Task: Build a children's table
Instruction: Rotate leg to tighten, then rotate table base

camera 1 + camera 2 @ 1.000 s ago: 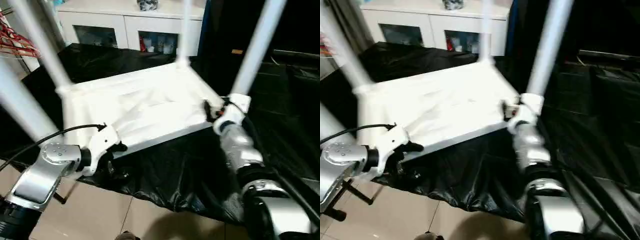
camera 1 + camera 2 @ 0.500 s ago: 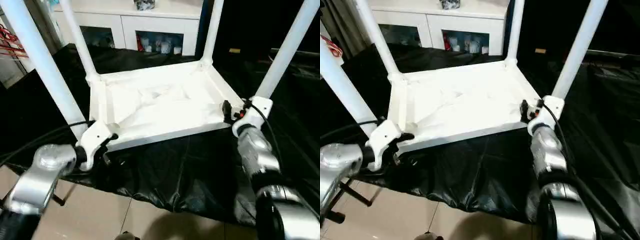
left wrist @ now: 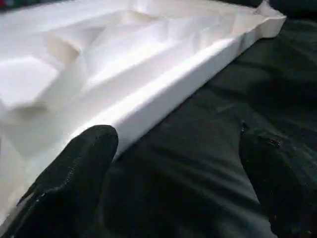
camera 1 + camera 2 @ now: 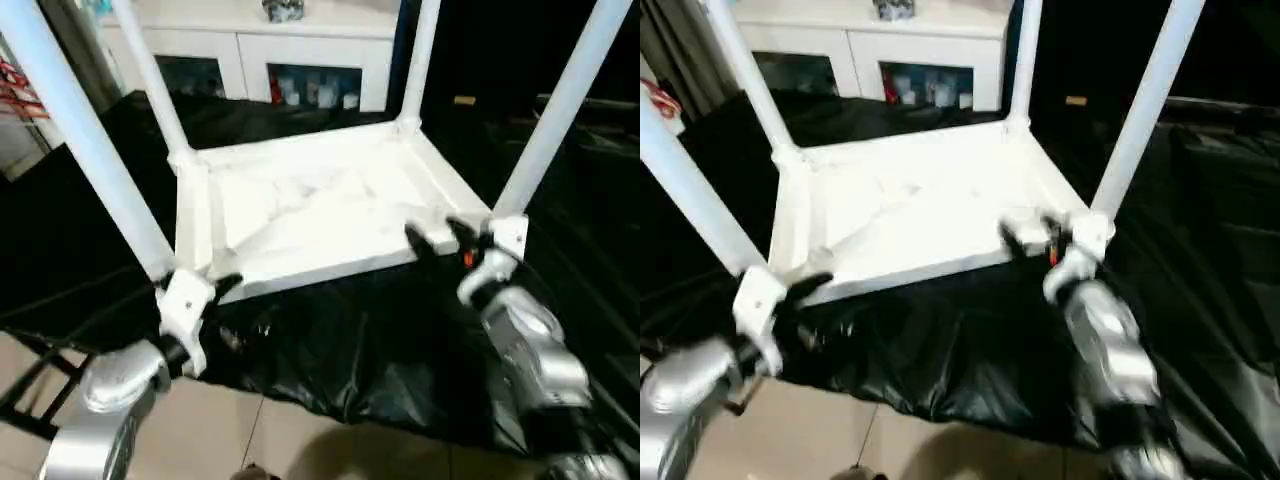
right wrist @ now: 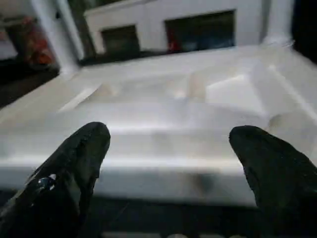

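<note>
The children's table (image 4: 310, 215) lies upside down on a black cloth, its ribbed underside facing up. Its white legs (image 4: 85, 140) stand upright in the corner sockets. My left gripper (image 4: 222, 310) is open just off the near-left corner; in the left wrist view one of its fingers (image 3: 79, 173) sits next to the table's rim (image 3: 163, 84), with only cloth in the gap. My right gripper (image 4: 440, 238) is open at the near-right corner beside a leg (image 4: 555, 110). In the right wrist view its fingers (image 5: 74, 168) stand wide apart before the rim (image 5: 168, 168).
The black cloth (image 4: 360, 340) hangs over the front edge of the work surface above a tan tiled floor (image 4: 260, 440). A white cabinet with glass doors (image 4: 290, 50) stands behind. Red hangers (image 4: 15, 85) show at the far left, and a black frame (image 4: 30, 390) low on the left.
The right gripper's fingers have spread wider at the near-right corner. Both hands have risen a little, and the right one has moved further than the left. The camera has also shifted.
</note>
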Robot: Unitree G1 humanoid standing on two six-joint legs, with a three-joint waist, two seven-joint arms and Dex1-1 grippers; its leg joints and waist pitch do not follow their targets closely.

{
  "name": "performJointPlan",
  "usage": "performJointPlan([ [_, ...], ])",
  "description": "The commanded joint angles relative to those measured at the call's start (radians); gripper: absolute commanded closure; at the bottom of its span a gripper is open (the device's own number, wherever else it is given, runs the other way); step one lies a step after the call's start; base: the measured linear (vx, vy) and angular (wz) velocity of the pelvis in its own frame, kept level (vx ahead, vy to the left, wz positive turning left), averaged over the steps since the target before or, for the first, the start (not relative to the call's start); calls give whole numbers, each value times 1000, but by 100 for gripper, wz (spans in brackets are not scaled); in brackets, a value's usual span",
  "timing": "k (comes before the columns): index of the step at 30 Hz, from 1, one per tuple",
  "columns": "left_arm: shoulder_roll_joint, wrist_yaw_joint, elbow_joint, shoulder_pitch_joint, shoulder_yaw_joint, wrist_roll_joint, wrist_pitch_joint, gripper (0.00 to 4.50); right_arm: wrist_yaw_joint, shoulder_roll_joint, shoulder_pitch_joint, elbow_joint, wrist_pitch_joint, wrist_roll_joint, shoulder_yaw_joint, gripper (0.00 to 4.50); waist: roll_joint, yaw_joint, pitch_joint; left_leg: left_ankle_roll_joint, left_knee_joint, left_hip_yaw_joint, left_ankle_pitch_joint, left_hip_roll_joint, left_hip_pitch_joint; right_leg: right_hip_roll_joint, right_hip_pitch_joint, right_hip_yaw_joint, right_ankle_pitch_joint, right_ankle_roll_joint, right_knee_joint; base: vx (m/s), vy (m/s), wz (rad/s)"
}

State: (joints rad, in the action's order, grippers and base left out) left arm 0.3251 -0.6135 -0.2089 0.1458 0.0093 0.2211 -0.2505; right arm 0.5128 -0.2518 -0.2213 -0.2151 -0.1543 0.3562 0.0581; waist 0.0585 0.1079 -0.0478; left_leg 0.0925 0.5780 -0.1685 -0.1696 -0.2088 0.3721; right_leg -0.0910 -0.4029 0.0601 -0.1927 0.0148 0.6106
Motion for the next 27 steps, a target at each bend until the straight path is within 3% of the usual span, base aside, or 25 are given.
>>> performJointPlan([
  [1,-49,89,-7,16,61,-11,70,0,15,-16,32,81,-50,5,-28,5,-2,0,52,-17,-74,1,-354,-9,-2,-27,38,-32,-346,-117,-97,0,0,0],
  [5,-94,156,-6,44,100,-17,123,0,16,-27,70,135,-88,5,-41,5,-5,3,52,-19,-75,3,-355,-7,0,-29,36,-31,-379,-91,-101,0,0,0],
  [9,-163,269,-23,112,158,-41,240,0,-8,-34,93,159,-135,-20,-58,5,-6,1,50,-19,-75,3,-359,-8,3,-28,34,-30,-405,-74,-105,0,0,0],
  [17,-236,350,18,124,213,-17,332,0,-23,-43,112,184,-196,-54,-89,5,-6,7,51,-14,-74,5,-367,-7,2,-27,30,-31,-394,-62,-107,0,0,0],
  [21,-226,350,103,77,242,2,376,0,-45,-40,104,175,-200,-62,-84,5,-2,7,53,-9,-73,5,-369,-4,0,-26,29,-31,-388,-53,-107,0,0,0],
  [27,-124,196,322,-82,252,50,388,0,-73,-24,81,138,-200,-79,-73,5,-1,8,59,5,-75,8,-354,-5,-3,-29,32,-32,-329,-72,-95,0,0,0],
])
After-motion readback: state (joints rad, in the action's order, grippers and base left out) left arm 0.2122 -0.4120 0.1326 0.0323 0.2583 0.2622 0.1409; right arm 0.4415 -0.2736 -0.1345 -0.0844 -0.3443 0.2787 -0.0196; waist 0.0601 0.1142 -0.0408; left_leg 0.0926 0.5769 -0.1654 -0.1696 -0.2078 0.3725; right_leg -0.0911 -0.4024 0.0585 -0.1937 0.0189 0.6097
